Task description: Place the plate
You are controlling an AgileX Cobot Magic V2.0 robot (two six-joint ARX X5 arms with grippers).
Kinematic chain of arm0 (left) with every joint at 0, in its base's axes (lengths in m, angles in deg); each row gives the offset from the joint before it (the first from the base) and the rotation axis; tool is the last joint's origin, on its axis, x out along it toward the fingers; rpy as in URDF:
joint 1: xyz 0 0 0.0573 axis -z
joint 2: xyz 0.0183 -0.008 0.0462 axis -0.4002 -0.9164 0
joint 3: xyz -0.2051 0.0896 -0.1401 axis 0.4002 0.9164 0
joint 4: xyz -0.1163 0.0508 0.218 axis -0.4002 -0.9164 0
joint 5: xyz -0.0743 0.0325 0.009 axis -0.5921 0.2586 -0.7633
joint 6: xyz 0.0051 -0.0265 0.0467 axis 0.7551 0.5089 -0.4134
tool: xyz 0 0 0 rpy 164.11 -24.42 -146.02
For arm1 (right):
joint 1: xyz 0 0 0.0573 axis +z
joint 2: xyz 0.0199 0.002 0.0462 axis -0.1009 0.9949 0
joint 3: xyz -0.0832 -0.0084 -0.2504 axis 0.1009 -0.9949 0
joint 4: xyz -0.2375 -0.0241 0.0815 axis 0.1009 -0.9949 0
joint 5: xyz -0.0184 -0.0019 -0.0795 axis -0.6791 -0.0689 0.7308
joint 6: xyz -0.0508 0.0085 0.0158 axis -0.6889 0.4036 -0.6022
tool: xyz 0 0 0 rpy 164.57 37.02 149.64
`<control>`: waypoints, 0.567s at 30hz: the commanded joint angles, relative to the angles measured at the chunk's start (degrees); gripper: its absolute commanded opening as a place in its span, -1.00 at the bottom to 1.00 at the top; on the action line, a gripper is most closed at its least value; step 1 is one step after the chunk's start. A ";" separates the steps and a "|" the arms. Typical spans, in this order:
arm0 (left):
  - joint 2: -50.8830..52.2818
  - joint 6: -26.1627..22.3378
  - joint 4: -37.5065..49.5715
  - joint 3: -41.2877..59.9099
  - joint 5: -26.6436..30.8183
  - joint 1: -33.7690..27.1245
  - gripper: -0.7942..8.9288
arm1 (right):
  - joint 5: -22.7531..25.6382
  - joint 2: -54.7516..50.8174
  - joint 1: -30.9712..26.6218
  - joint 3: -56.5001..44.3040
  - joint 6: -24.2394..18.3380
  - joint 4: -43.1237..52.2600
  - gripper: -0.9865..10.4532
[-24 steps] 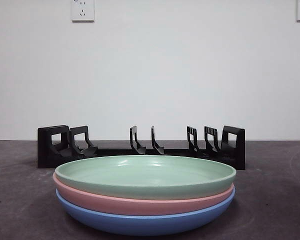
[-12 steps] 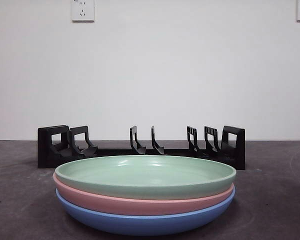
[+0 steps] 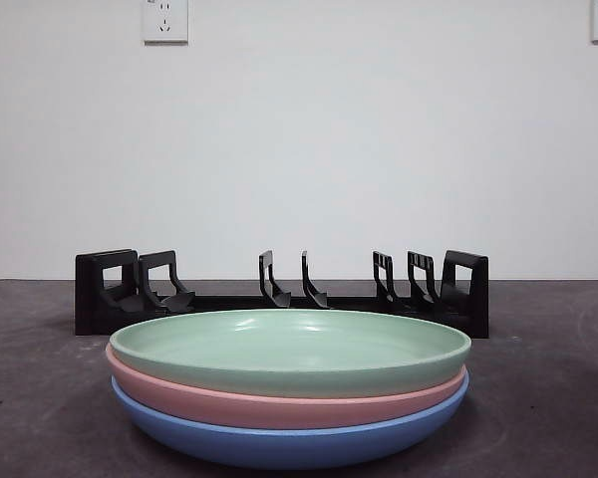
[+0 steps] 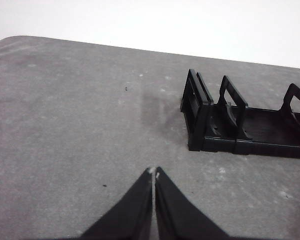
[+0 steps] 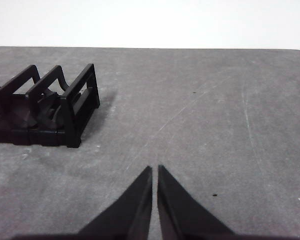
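Observation:
A green plate (image 3: 289, 351) lies on top of a pink plate (image 3: 279, 406), which lies on a blue plate (image 3: 289, 445), stacked at the table's front. Behind them stands an empty black slotted plate rack (image 3: 279, 291). One end of the rack shows in the left wrist view (image 4: 240, 122), the other end in the right wrist view (image 5: 45, 107). My left gripper (image 4: 153, 173) is shut and empty above bare table beside the rack's end. My right gripper (image 5: 155, 169) is shut and empty above bare table beside the rack's other end. Neither arm shows in the front view.
The dark grey table (image 3: 538, 398) runs back to a white wall. Two wall sockets (image 3: 165, 20) sit high on the wall.

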 commanded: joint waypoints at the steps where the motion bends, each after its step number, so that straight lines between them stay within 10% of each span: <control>1: 0.11 -0.50 -0.28 1.07 0.20 0.00 -0.82 | 0.07 -0.15 -0.09 -0.35 -0.61 0.52 -0.80; 17: 0.11 -0.50 -0.28 1.07 0.20 0.00 -0.82 | 0.04 -0.15 -0.07 -0.35 -0.61 -0.37 -0.80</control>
